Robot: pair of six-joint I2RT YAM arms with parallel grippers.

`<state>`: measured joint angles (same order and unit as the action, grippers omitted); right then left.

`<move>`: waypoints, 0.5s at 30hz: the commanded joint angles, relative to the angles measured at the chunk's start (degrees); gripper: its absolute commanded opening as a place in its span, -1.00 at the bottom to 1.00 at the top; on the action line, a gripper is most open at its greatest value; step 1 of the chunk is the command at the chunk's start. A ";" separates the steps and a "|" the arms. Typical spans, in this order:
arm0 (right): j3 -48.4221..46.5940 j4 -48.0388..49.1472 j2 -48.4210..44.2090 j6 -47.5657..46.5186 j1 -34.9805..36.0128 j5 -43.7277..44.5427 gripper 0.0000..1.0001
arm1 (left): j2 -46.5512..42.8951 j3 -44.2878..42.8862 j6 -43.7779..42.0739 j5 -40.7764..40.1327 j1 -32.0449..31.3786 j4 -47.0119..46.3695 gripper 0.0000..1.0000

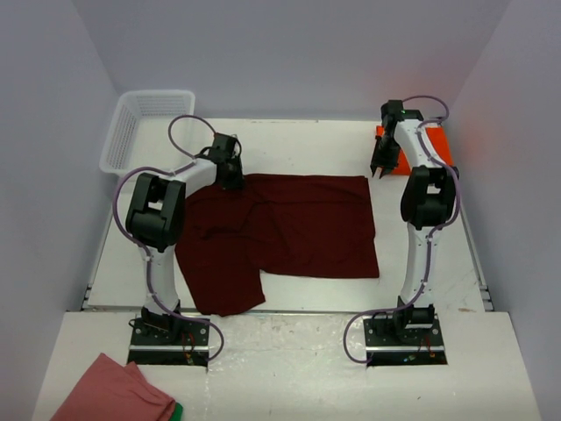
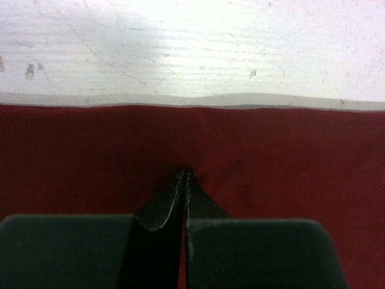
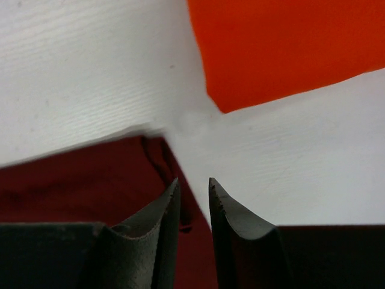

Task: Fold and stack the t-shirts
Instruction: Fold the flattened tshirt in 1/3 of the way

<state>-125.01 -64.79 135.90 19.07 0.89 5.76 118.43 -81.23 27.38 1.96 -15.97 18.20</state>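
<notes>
The dark maroon t-shirt [image 1: 298, 224] lies spread across the middle of the table, with a rumpled part hanging toward the near left. My left gripper [image 1: 232, 180] sits at its far left edge. In the left wrist view the left gripper [image 2: 186, 173] is shut, its tips pinched into the maroon t-shirt [image 2: 289, 156], which puckers there. My right gripper [image 1: 379, 171] hovers over the shirt's far right corner. In the right wrist view the right gripper [image 3: 194, 180] is slightly open, nothing between its fingers, with the corner of the maroon t-shirt [image 3: 72, 180] just below. The folded orange-red t-shirt [image 1: 438, 145] [image 3: 283, 48] lies beyond, at the far right.
A white plastic basket [image 1: 145, 127] stands at the far left corner. A salmon-pink cloth [image 1: 114, 390] with a green edge lies on the near platform, left of the left arm's base. Walls close in the table on three sides.
</notes>
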 commanded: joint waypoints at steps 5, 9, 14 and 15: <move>11.09 4.93 -11.70 1.41 0.96 -15.25 -0.32 | 1.80 -2.00 -2.33 3.05 -2.40 3.60 -1.00; 15.31 5.20 -12.93 1.58 1.13 -17.36 -0.28 | 1.54 -2.18 -2.59 3.67 -2.93 3.69 -1.00; 18.05 5.91 -13.81 1.41 2.45 -11.57 -0.29 | 0.75 -2.09 -3.29 1.31 -4.15 4.21 -0.96; 18.66 6.08 -14.16 0.54 3.59 -10.43 -0.29 | -0.12 -2.26 -3.47 -2.53 -4.60 4.48 -0.91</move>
<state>-107.28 -60.07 125.16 20.34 2.48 -6.96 118.98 -82.35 25.76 2.76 -18.68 19.09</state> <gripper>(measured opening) 0.357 0.032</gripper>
